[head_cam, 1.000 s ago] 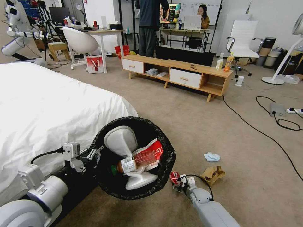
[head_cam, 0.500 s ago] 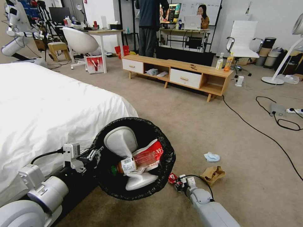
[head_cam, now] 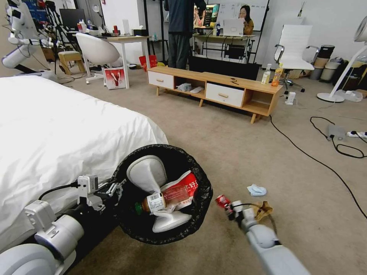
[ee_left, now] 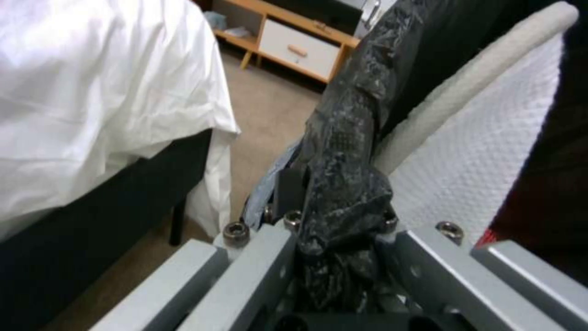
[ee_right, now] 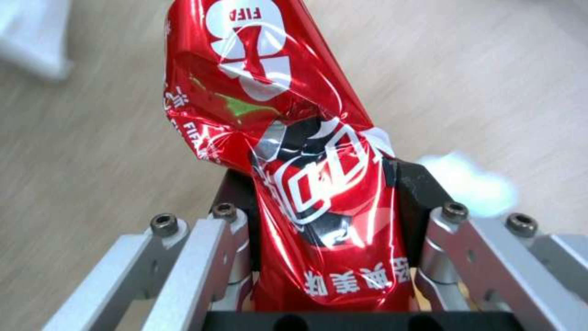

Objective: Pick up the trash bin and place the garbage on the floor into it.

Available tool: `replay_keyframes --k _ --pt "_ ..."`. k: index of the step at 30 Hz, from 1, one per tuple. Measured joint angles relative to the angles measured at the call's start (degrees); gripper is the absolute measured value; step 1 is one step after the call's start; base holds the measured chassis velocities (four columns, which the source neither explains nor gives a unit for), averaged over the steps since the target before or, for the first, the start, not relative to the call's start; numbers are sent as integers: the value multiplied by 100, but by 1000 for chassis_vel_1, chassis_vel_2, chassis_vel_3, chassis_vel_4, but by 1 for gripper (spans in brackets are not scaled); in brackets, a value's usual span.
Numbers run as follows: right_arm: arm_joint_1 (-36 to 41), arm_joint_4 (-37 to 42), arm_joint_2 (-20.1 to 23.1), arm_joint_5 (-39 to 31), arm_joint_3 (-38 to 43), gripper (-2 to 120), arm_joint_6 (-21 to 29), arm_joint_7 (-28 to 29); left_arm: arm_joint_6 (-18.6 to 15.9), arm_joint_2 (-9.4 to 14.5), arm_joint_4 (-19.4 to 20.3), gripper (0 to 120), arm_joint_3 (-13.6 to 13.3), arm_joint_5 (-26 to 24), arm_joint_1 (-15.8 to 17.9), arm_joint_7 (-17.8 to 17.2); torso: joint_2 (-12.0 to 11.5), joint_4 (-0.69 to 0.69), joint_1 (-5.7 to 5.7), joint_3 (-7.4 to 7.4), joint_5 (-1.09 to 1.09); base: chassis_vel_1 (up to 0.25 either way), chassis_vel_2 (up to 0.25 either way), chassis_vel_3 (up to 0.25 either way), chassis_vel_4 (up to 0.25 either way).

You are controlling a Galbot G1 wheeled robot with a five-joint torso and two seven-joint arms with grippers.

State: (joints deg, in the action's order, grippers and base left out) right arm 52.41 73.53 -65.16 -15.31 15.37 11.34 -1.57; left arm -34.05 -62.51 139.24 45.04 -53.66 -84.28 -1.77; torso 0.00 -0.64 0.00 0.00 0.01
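The floor [head_cam: 237, 152], beige carpet crossed by black cables, is seen ahead, with a white bed [head_cam: 57, 126] at ten o'clock. The trash bin [head_cam: 130, 223], black-lined and already loaded with a bottle and a red-and-white carton, is held off the carpet at seven o'clock by the left hand [ee_left: 343, 230], clamped on its rim. The crushed red can [ee_right: 294, 184] is pinched in the closed right hand [head_cam: 228, 205], just at three o'clock of the bin. A brown paper bag [head_cam: 264, 209] and a blue mask [head_cam: 256, 189] lie beyond. The transfer step is judged in hand; next the can must be carried over the opening and released.
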Motion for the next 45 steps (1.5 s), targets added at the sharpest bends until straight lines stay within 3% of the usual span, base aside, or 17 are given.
replay_keyframes --k 2,6,9,16,18,19,21,22,24,27,32,34,45 --pt "89 557 244 -73 356 36 -55 109 -44 13 0 2 -28 -47 -37 -89 0 0 0 0 -1 0 0 0 0" --pt "99 929 350 -97 602 36 -130 172 -88 33 0 2 -38 -129 -64 -175 0 0 0 0 0 0 0 0 0" --pt "35 1658 456 -186 866 36 -217 189 -146 69 19 2 -37 -254 -120 -279 0 2 0 0 0 0 0 0 0" --pt "-60 2589 569 -455 931 36 -603 -25 -214 93 18 2 -53 -425 -182 -445 0 2 0 0 -1 0 0 0 0" --pt "-75 2957 709 -771 837 36 -1053 -573 -273 127 -35 2 -121 -501 -190 -537 0 1 0 0 -1 0 0 0 0" --pt "-75 2957 709 -771 837 36 -1053 -573 -273 127 -35 2 -121 -501 -190 -537 0 1 0 0 -1 0 0 0 0" --pt "-71 3074 816 -950 728 36 -1732 -1279 -324 151 -78 2 -183 -502 -206 -548 0 1 0 0 -2 0 0 0 0" --pt "-71 3074 816 -950 728 36 -1732 -1279 -324 151 -78 2 -183 -502 -206 -548 0 1 0 0 -2 0 0 0 0" --pt "11 3221 951 -1197 498 36 -2298 -2038 -355 172 -157 2 -280 -503 -206 -545 0 0 0 0 -1 0 0 0 0" --pt "61 3357 1050 -1402 233 36 -2556 -2485 -371 199 -243 2 -351 -521 -186 -535 0 0 0 0 -2 0 0 0 0" --pt "3 3453 1156 -1463 -150 36 -2809 -3015 -375 277 -357 2 -452 -580 -174 -481 0 1 0 0 0 0 0 0 0" --pt "-107 3518 1269 -1484 -537 36 -2916 -3304 -368 399 -500 2 -646 -592 -146 -386 0 2 0 0 -1 0 0 0 0" --pt "-167 3418 1535 -1389 -1203 36 -2937 -3659 -290 593 -800 2 -1236 -603 63 -284 0 0 0 0 0 0 0 0 0"
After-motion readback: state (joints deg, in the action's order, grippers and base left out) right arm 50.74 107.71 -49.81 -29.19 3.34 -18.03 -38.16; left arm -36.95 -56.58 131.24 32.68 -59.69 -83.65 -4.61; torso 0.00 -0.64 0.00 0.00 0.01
